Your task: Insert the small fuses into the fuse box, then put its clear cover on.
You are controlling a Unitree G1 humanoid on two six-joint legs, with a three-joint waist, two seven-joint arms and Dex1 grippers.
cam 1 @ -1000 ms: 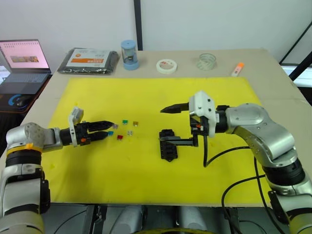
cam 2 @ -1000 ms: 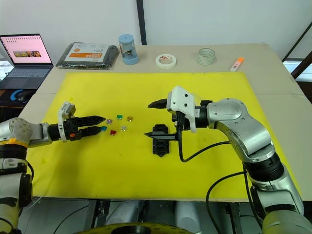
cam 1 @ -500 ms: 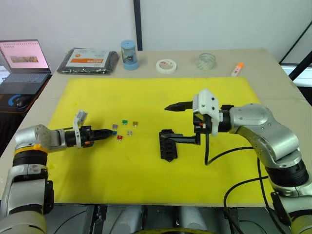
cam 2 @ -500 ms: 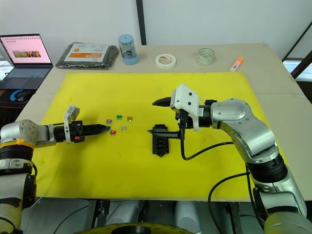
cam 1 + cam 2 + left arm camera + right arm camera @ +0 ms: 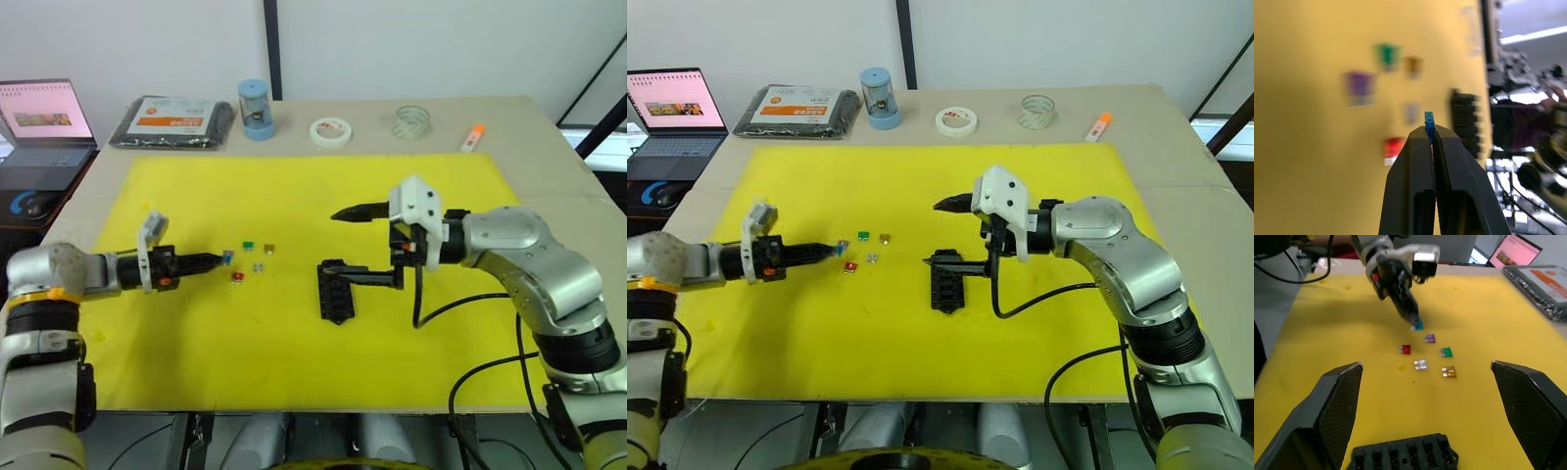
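Note:
My left gripper (image 5: 217, 259) is shut on a small blue fuse (image 5: 1429, 119), pinched at its fingertips just above the yellow mat (image 5: 294, 186). Just right of it lie the other small fuses: purple (image 5: 1429, 338), green (image 5: 249, 246), brown (image 5: 269, 249), grey (image 5: 259, 265) and red (image 5: 237, 277). The black fuse box (image 5: 335, 291) lies on the mat's middle with its slots up. My right gripper (image 5: 358, 245) hangs wide open at the box's far end, its lower finger over the box and nothing held. The clear cover is out of view.
Along the table's far edge stand a black packet with an orange label (image 5: 167, 119), a blue cylinder (image 5: 257, 110), a white tape roll (image 5: 330, 130), a clear tape roll (image 5: 412, 122) and an orange marker (image 5: 474, 138). A laptop (image 5: 39, 122) sits off the far left.
My left gripper went from open over the fuses to shut on the blue fuse, which has left the mat. The right arm has shifted slightly to the right.

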